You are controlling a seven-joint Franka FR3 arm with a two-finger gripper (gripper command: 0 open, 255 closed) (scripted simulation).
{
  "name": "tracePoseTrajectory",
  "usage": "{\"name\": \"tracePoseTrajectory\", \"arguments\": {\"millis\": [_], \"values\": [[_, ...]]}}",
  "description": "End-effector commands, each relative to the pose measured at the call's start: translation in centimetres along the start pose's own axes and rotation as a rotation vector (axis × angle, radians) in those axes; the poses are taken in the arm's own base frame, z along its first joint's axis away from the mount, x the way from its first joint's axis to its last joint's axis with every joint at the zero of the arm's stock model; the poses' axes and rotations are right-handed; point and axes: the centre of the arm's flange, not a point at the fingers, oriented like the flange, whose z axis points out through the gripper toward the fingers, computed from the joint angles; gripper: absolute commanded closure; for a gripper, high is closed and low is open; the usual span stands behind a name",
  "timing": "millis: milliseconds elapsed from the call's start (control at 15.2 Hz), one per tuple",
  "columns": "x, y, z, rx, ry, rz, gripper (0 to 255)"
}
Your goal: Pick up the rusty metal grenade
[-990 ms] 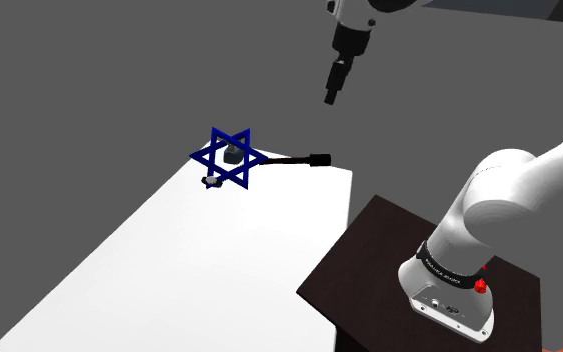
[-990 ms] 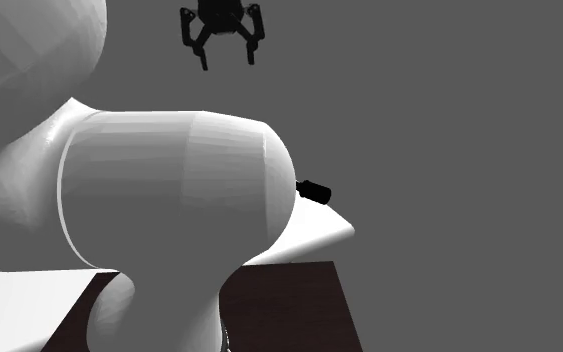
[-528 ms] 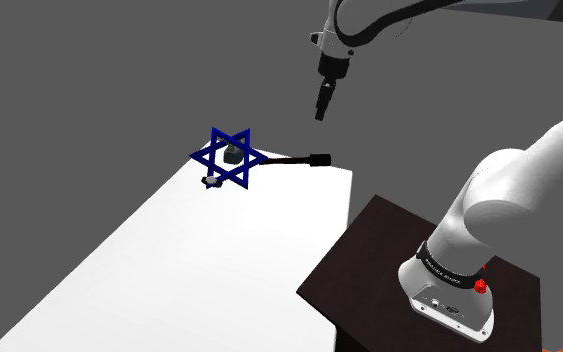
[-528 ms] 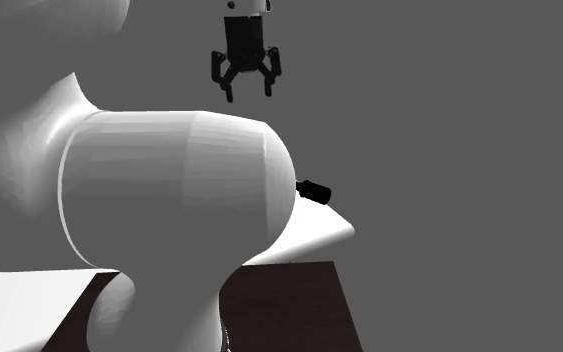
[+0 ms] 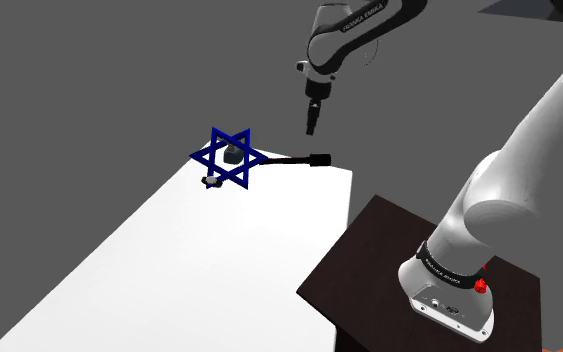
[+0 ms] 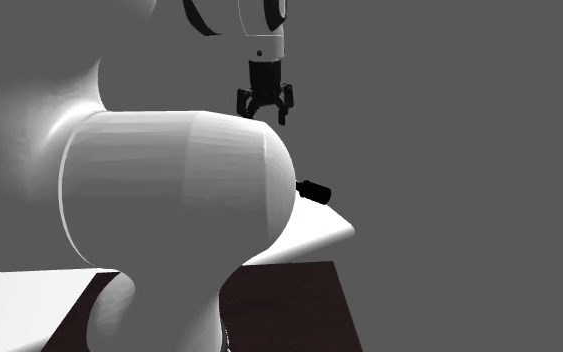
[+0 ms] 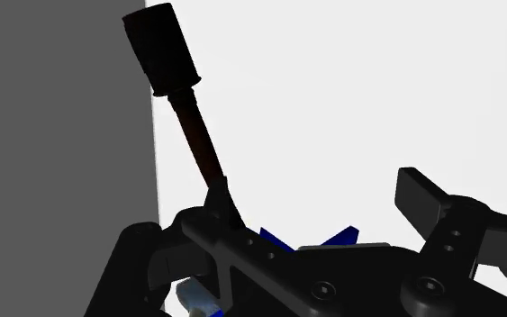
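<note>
Now hand (image 5: 311,129) lower, seemingly over grenade (image 5: 295,160).

In the shoulder view, white lettering runs along the dark band (image 5: 355,14) on the arm's upper link; it reads FRANKA EMIKA. A second line of white lettering runs around the dark ring (image 5: 447,268) above the arm's base; its characters are too small to be read.
</note>
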Motion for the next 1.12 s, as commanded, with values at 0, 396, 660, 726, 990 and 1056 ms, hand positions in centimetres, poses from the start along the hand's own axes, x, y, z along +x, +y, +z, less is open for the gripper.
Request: {"name": "tracePoseTrajectory", "arguments": {"millis": [0, 396, 660, 726, 990, 1056], "values": [[0.9, 1.6, 2.3, 0.01, -0.009, -0.031, 0], [3.4, 5.7, 9.0, 0.041, -0.037, -0.117, 0], [5.2, 8.3, 13.6, 0.062, -0.056, -0.174, 0], [5.6, 8.9, 14.7, 0.068, -0.06, -0.189, 0], [7.0, 10.5, 18.7, 0.083, -0.074, -0.231, 0], [7.0, 10.5, 19.3, 0.083, -0.074, -0.231, 0]]}}
